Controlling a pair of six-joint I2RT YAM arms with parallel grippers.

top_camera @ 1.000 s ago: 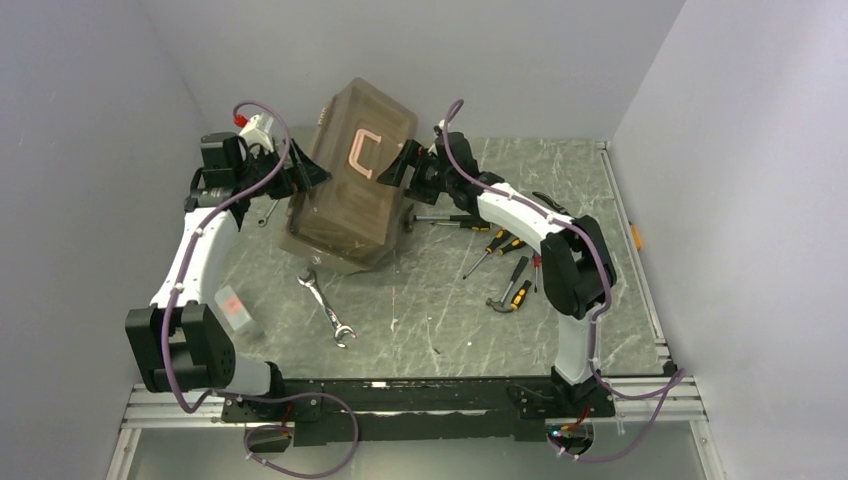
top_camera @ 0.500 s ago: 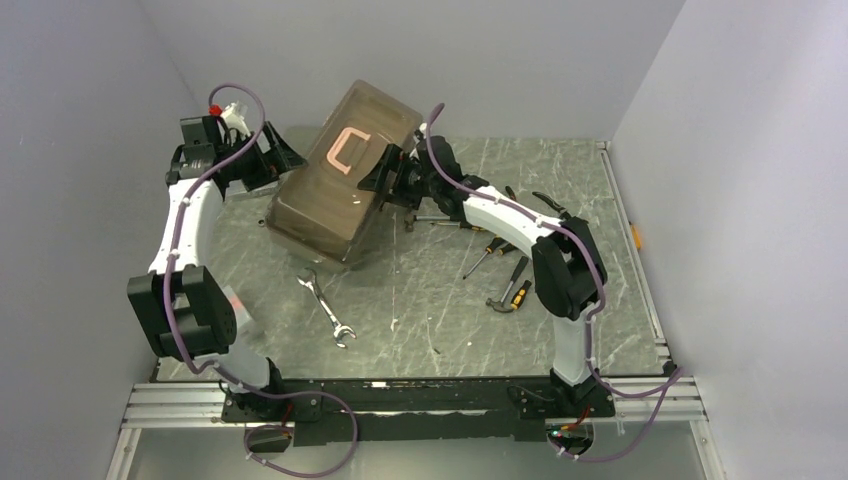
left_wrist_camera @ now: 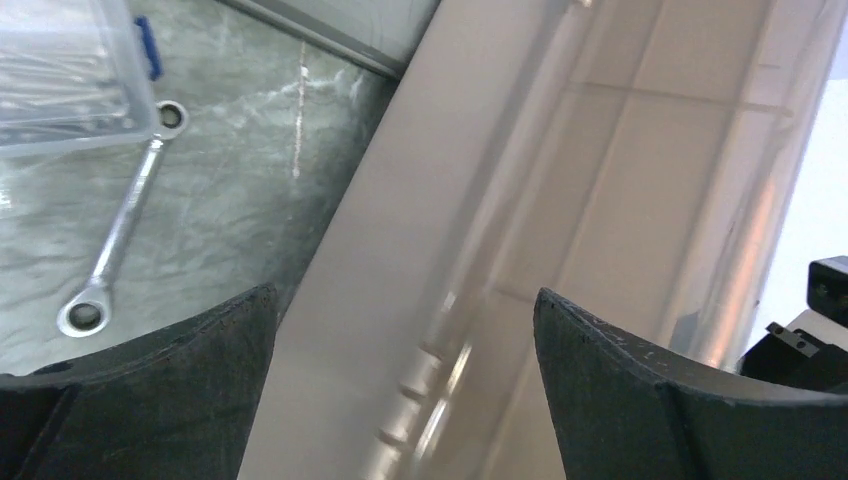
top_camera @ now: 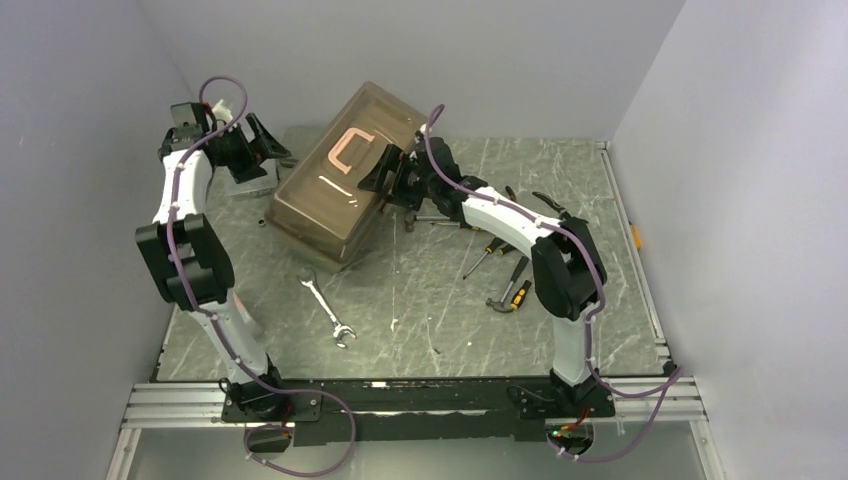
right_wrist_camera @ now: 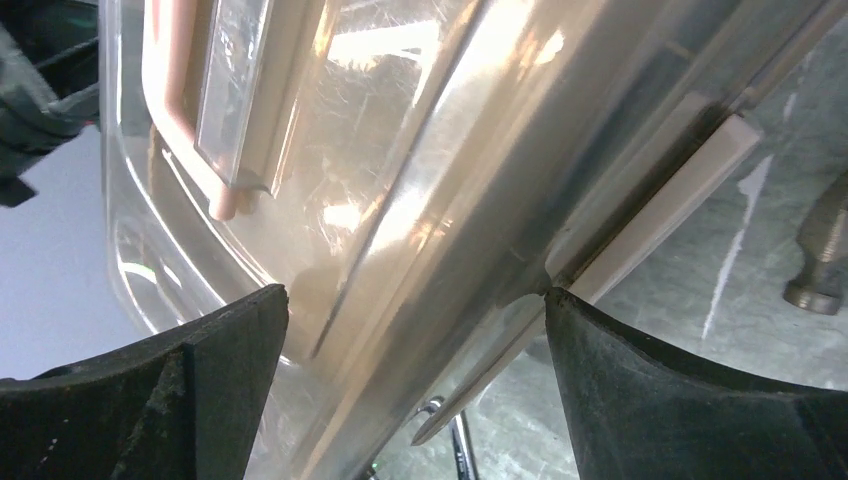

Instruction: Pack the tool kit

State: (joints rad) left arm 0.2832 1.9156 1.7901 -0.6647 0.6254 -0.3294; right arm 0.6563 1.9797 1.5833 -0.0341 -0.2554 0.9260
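Left jaws: spread wide, empty. Toolbox [top_camera: 330,205] wall straight ahead, apart from tips.
Right jaws: spread wide, clamping nothing. Smoky lid with pink handle [right_wrist_camera: 190,150] fills view ahead, tips close to box side.
Toolbox sits between both jaws, askew on tabletop [top_camera: 450,320].
Ring spanner [left_wrist_camera: 120,232], clear organiser box [left_wrist_camera: 60,80]: below left jaws.
Hammer head [right_wrist_camera: 820,250]: right of right jaws.
Open-end wrench [top_camera: 327,310]: well back from both jaws, toward arm bases.

Soft, even overhead light; glare streaks on toolbox lid [right_wrist_camera: 400,200]; wrist views close, slightly blurred.
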